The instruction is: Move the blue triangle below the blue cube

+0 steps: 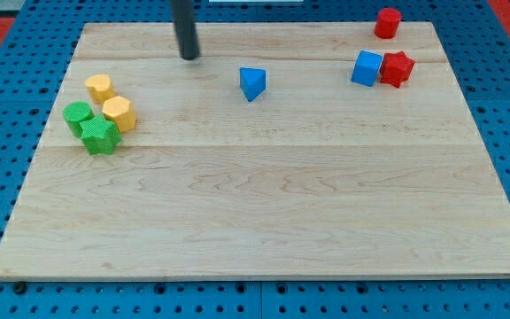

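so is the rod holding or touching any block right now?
Nothing is held. My tip stands clear on the board, apart from the blue triangle, which lies to the view's right of it.
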Robot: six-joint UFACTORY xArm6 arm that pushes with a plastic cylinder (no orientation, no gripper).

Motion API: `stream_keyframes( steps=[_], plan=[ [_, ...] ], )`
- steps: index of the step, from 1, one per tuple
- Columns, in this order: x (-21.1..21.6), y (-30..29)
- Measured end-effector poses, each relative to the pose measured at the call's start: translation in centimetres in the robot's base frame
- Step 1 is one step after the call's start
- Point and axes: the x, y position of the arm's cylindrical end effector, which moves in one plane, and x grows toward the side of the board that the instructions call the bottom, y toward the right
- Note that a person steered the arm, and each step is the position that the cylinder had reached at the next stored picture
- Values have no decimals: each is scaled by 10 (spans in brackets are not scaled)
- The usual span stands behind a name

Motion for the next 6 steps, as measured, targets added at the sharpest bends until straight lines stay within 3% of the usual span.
stream_keyframes(
  steps=[3, 5, 6],
  plan=[
    [103, 171],
    [54, 121],
    [57, 182]
  ],
)
